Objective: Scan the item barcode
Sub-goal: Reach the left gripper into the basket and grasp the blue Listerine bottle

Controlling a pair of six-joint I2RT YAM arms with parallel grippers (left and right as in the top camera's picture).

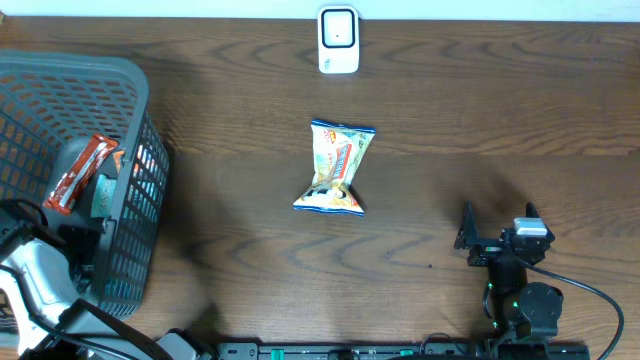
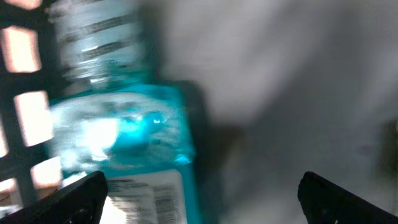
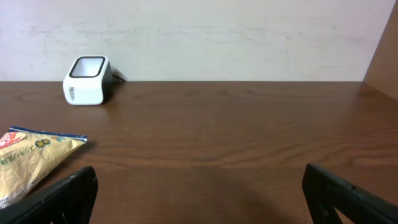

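Hard to make out much through the left wrist: just a smeared teal packet (image 2: pixel 134 134) inside the grey basket (image 1: pixel 140 200) at the left edge of the dark wooden bench (image 1: pixel 520 110), barcode label (image 2: pixel 152 199) cut off at the bottom, left gripper (image 2: pixel 202 190) spread wide and gripping nothing. Toward the near right corner, right gripper (image 3: pixel 199 186) likewise wide open and empty, whole gripper showing. Out mid-bench, snack bag (image 1: pixel 336 168) lying flat, white scanner (image 1: pixel 338 40) at the far edge below a pale wall (image 3: pixel 199 37).
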